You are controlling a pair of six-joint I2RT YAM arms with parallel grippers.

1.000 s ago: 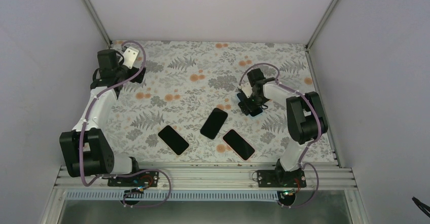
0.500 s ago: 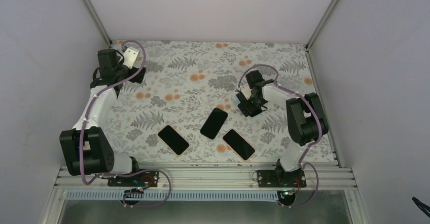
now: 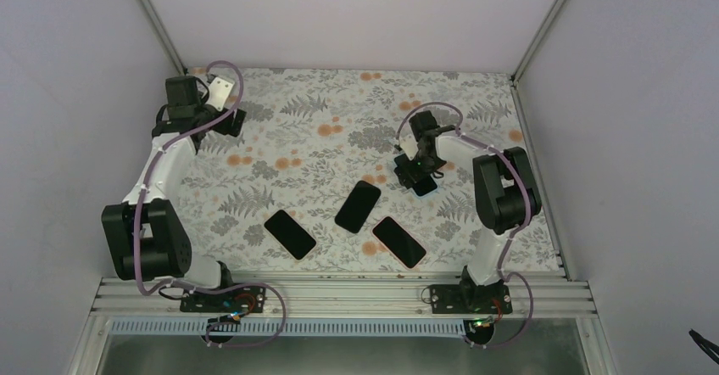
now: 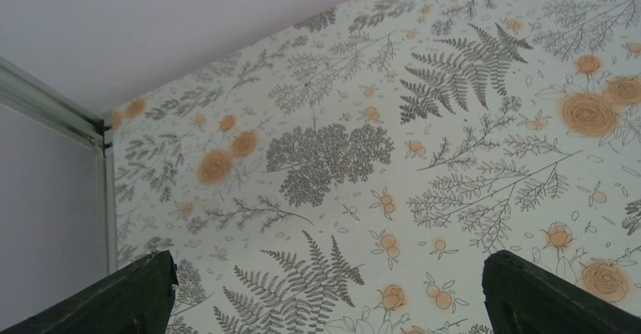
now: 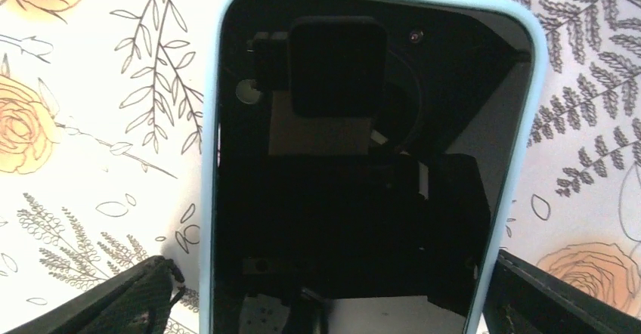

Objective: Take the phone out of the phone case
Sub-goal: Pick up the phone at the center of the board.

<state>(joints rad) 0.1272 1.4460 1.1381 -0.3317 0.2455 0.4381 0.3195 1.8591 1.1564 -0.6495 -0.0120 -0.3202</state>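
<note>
A black phone (image 5: 355, 198) in a light blue case (image 5: 207, 198) lies screen up on the floral table. In the top view it (image 3: 424, 185) lies at the right of centre, mostly hidden under my right gripper (image 3: 417, 170). In the right wrist view my right gripper (image 5: 325, 292) is open. Its fingers (image 5: 128, 296) stand on either side of the case, the left one a little apart from the rim. The screen mirrors the gripper. My left gripper (image 3: 222, 120) is far off at the back left, open and empty over bare cloth (image 4: 325, 292).
Three black phones lie in the middle near part of the table: one at left (image 3: 289, 233), one in the middle (image 3: 357, 205), one at right (image 3: 398, 241). Grey walls and metal frame posts (image 3: 153, 19) close in the table.
My right gripper has shifted slightly toward the back over the cased phone. My left arm has moved slightly toward the back corner.
</note>
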